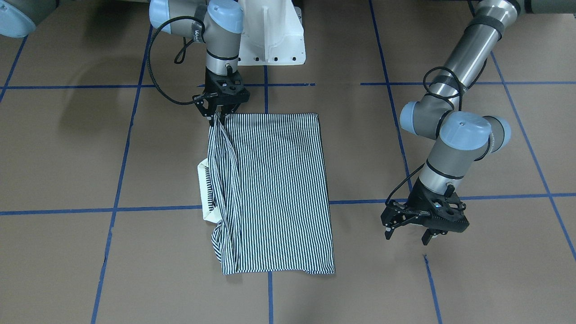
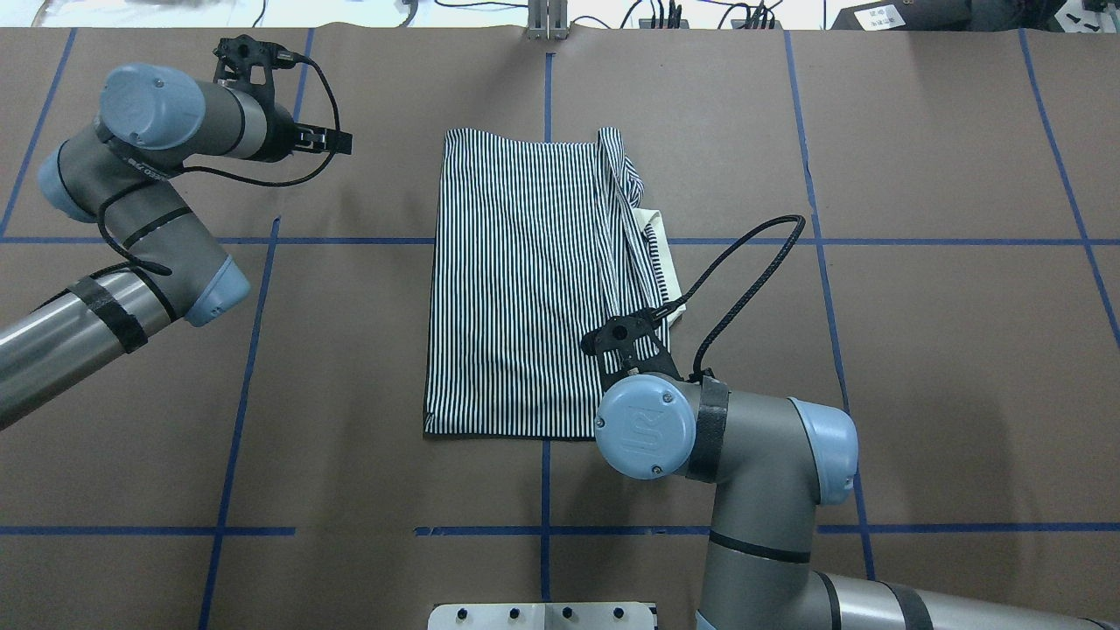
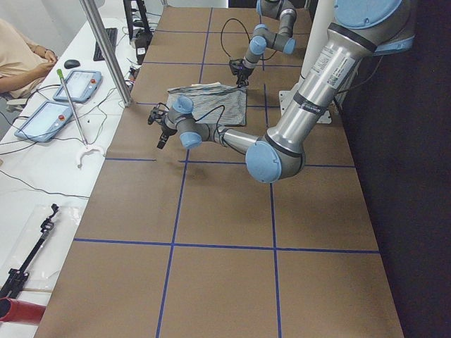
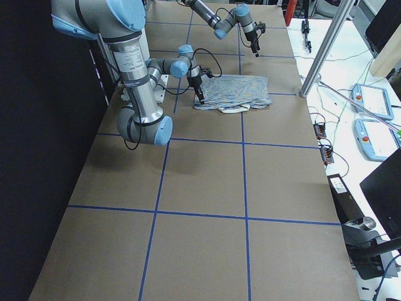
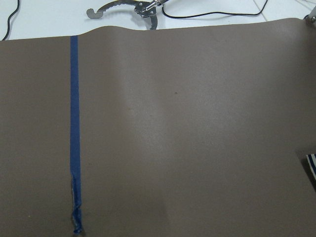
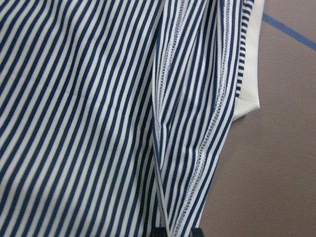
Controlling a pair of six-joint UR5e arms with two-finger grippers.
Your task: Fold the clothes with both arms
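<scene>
Counted one striped shirt [image 1: 274,189] on worktop [image 1: 450,288], two hands: right hand [image 1: 220,112] closing on shirt corner, left hand [image 1: 407,237] spread wide, empty.

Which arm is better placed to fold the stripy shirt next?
Probably right: the right gripper is closing on the shirt at a corner, while the left gripper hangs open over the table, beside it.

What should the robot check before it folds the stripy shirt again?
1. The right gripper pinches a corner of the shirt: not yet, it is still closing.
2. The left gripper is open: ok.
3. The left gripper has cloth to lift: not ok, it hangs over bare table.
4. The shirt lies flat: not ok, it is bunched by the collar.
5. The pinch is firm enough: cannot tell yet.
</scene>
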